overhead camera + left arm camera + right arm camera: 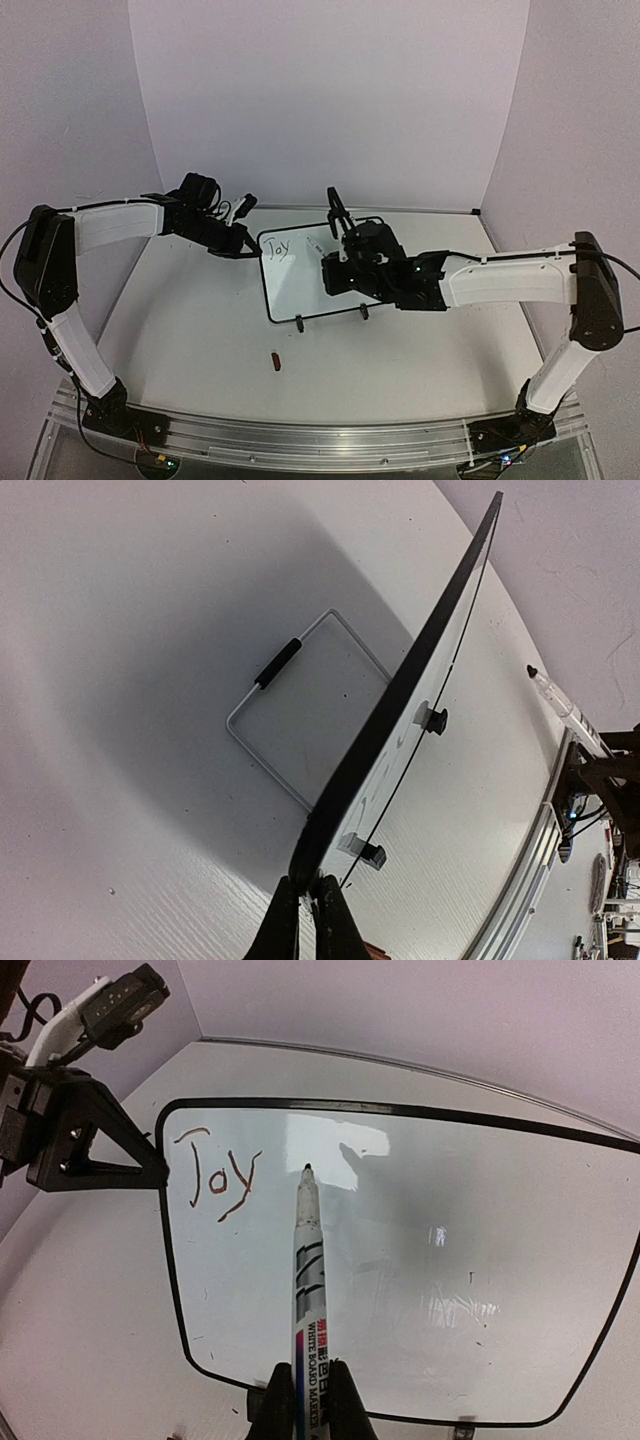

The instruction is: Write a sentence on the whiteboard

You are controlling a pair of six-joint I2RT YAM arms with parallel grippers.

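The whiteboard [288,288] stands tilted on two black clip feet [435,720], with "Joy" [215,1175] written in red at its upper left. My left gripper [310,895] is shut on the board's black frame at that left corner, and it shows in the top view [245,250] and in the right wrist view [152,1170]. My right gripper [310,1395] is shut on a white whiteboard marker [308,1290]. The marker's tip sits just right of the "y", well clear of the surface. From above, the right gripper [328,272] hangs over the board's right half.
A small red marker cap [275,360] lies on the table in front of the board. A wire stand [290,720] props the board from behind. Lilac walls close in the back and both sides. A metal rail [320,440] runs along the near edge.
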